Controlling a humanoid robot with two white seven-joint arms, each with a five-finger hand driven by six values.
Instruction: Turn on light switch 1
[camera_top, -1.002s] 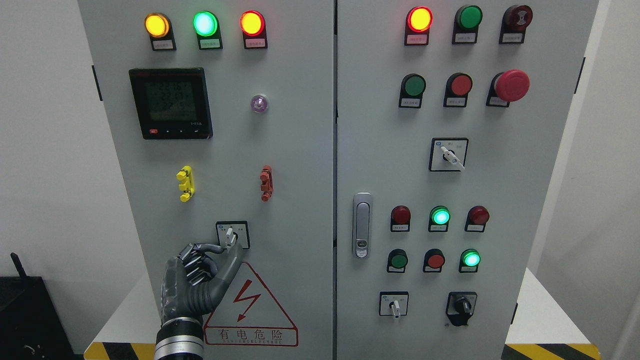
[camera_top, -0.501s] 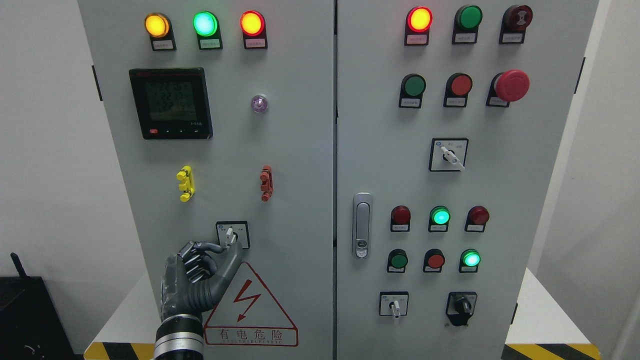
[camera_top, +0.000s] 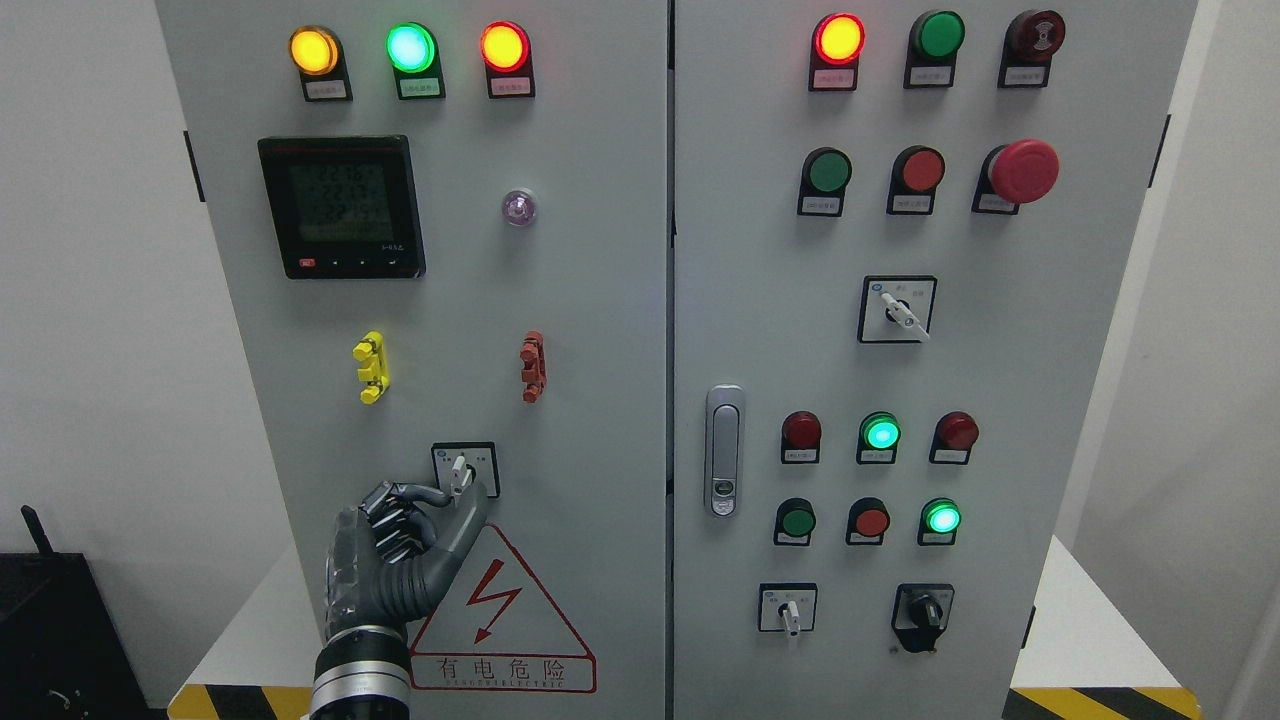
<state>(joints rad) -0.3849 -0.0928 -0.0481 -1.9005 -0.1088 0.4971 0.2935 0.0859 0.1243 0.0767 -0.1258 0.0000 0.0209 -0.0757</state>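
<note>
Robot hand, left (camera_top: 405, 545): I am reaching up from the lower left of the picture and pinching at the small switch (camera_top: 460, 472) low on the left door (camera_top: 600, 300) of the cabinet. My thumb is lying up along the right side below the switch plate and my forefinger is coming in from the left; the tips are meeting at the lower end of the white lever, so I am judging the robot hand to be closed on the switch, the other fingers curled in behind. My right arm is not showing.

Step in hand, as I read it: turning the lever to its on mark. To do it well I am wanting the pinch kept on the lever itself, not on the plate, and the turn made from the wrist about the lever's own pivot, with no pull outward. The grip is at the lever's lower end, so a slip is the likely fault; I am planning a slow twist and a check on the lever's angle afterward.

Switch, appearance: a square white plate with a black border, a short white lever at its centre standing nearly upright, leaning slightly. Small print sits at either side of it, too small to read. It is sitting just above the red warning triangle (camera_top: 500, 620) and below the yellow clip (camera_top: 370, 366) and red clip (camera_top: 533, 366).
</note>
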